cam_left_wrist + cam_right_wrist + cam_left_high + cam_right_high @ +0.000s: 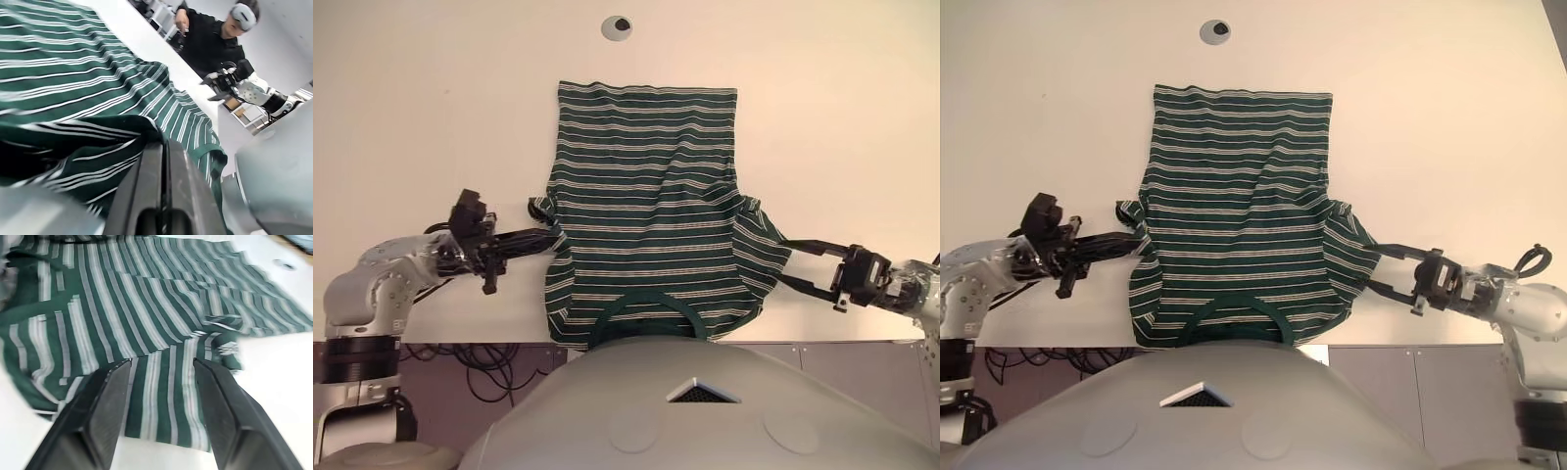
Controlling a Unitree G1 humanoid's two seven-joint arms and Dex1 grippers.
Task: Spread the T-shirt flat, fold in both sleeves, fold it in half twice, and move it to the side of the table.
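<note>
A green T-shirt [646, 196] with white stripes lies on the white table [431, 117], collar toward me and hem at the far side. My left gripper [548, 235] is at the shirt's left sleeve, which is bunched there. In the left wrist view its fingers [164, 147] are pressed together with striped cloth pinched at their tips. My right gripper [781, 259] is at the right sleeve [161, 401]. It is open, its two fingers [112, 396] spread low over the sleeve cloth.
A round grommet hole [618, 25] sits in the table beyond the hem. Bare table stretches to the left and right of the shirt. The front table edge [460, 342] runs close to me, with cables [480, 367] hanging below it on the left.
</note>
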